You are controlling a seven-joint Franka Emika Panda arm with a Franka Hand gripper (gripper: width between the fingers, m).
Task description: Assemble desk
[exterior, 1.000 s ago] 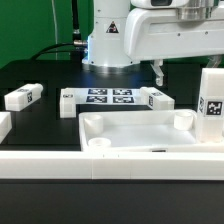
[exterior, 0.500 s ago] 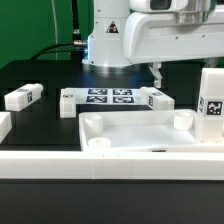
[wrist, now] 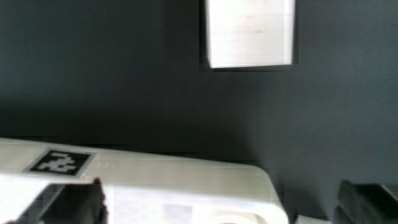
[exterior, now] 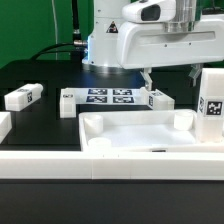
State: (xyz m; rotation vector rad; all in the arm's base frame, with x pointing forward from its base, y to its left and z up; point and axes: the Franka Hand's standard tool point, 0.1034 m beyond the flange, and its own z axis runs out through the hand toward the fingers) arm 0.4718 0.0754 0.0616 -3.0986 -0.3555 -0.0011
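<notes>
Here, jaws spread wide, empty, tagged desk top corner lying just below, between them

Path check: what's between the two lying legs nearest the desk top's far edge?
The marker board, lying flat, fills the stretch from the one leg to the other leg; the exterior view shows it.

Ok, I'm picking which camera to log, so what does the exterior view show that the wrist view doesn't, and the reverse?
Only the exterior view: the marker board, an upright leg and the arm. Only the wrist view: a close look down on the tag of the desk top's rim. Both: the black table, the open tool, the tray-like desk top and, probably, a lying leg.
</notes>
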